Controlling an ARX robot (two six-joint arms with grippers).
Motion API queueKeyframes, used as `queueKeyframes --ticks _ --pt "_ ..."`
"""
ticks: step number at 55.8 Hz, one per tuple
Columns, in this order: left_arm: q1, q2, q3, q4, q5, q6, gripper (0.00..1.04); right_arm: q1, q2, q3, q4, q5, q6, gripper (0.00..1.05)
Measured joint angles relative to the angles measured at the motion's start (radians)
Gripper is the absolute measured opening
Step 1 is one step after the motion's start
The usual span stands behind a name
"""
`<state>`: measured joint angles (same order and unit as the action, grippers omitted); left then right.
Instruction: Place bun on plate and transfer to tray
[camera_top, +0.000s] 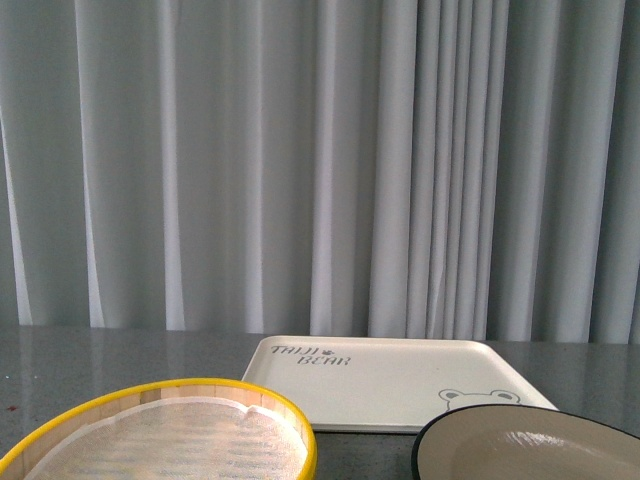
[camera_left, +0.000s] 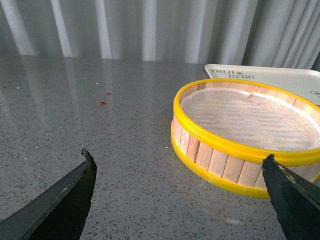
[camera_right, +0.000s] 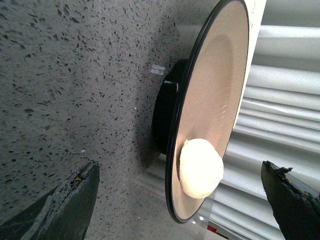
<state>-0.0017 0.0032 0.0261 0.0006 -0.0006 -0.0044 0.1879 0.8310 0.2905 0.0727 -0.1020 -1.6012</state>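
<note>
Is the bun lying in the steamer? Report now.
No: the right wrist view shows the bun resting on the plate, not in the steamer.

Wooden steamer (camera_top: 170, 430) blocks near edge, left; plate (camera_top: 530, 445) blocks near edge, right; tray (camera_top: 380, 380) behind both. Tabletop (camera_left: 100, 125) left of steamer open. Curtain (camera_top: 300, 150) closes far edge.

Staged lab setup: grey speckled tabletop (camera_left: 75, 125), pleated curtain backdrop (camera_top: 250, 150).

Bright, soft, even light. The plate (camera_top: 560, 432) at 5 o'clock carries a faint sheen. The bun (camera_right: 201, 167) is washed out. The table (camera_left: 75, 90) mirrors pale curtain (camera_top: 300, 150) streaks.
</note>
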Motion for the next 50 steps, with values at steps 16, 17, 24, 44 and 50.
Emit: queueKeyframes --ticks 16,17,24,44,50 --pt "0.000 0.000 0.000 0.000 0.000 0.000 0.98 0.013 0.147 0.012 0.092 -0.005 -0.032 0.96" --pt "0.000 0.000 0.000 0.000 0.000 0.000 0.98 0.013 0.151 0.013 0.096 -0.005 -0.034 0.96" --pt "0.000 0.000 0.000 0.000 0.000 0.000 0.98 -0.001 0.201 0.025 0.152 -0.005 -0.041 0.96" --pt "0.000 0.000 0.000 0.000 0.000 0.000 0.98 -0.037 0.315 0.045 0.296 -0.049 -0.028 0.96" --pt "0.000 0.000 0.000 0.000 0.000 0.000 0.98 -0.037 0.336 0.049 0.321 -0.050 -0.012 0.96"
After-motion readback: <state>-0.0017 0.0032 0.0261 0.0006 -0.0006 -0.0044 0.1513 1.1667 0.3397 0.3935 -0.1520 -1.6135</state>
